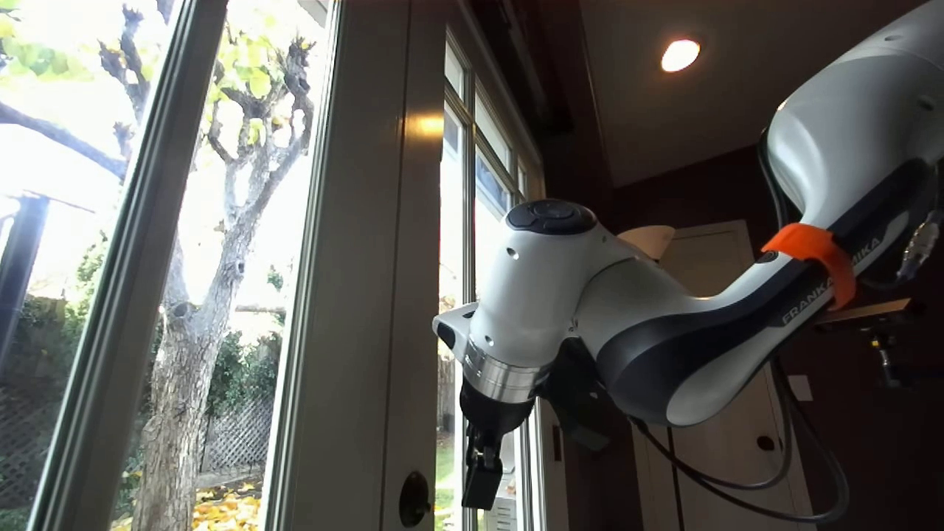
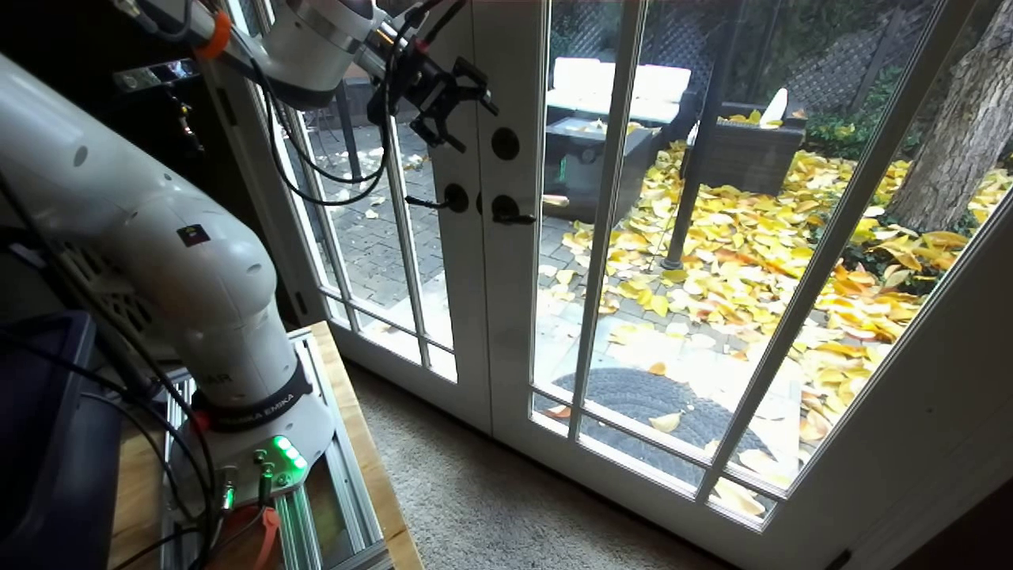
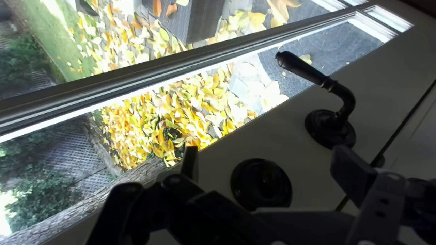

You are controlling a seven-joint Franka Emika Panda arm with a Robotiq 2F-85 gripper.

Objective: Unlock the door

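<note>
The door (image 2: 510, 332) is glass-paned with a wide pale frame, dim against the light, and looks shut. Its frame also fills much of the wrist view (image 3: 293, 109). A dark round lock knob (image 2: 505, 143) sits on the frame; it also shows in the wrist view (image 3: 261, 183) and at the bottom of an exterior view (image 1: 414, 499). My black gripper (image 2: 475, 127) is open and empty, in front of the frame, a little above and beside the knob. In the wrist view the knob lies between the spread fingers (image 3: 270, 166), apart from both.
A dark lever handle (image 2: 513, 215) sticks out below the knob. The adjoining glass door (image 2: 467, 317) carries another lever (image 2: 431, 203). Black cables (image 2: 332, 202) hang in a loop from the arm. The arm's base stands on a wooden table (image 2: 364, 467) beside a dark bin (image 2: 47, 427).
</note>
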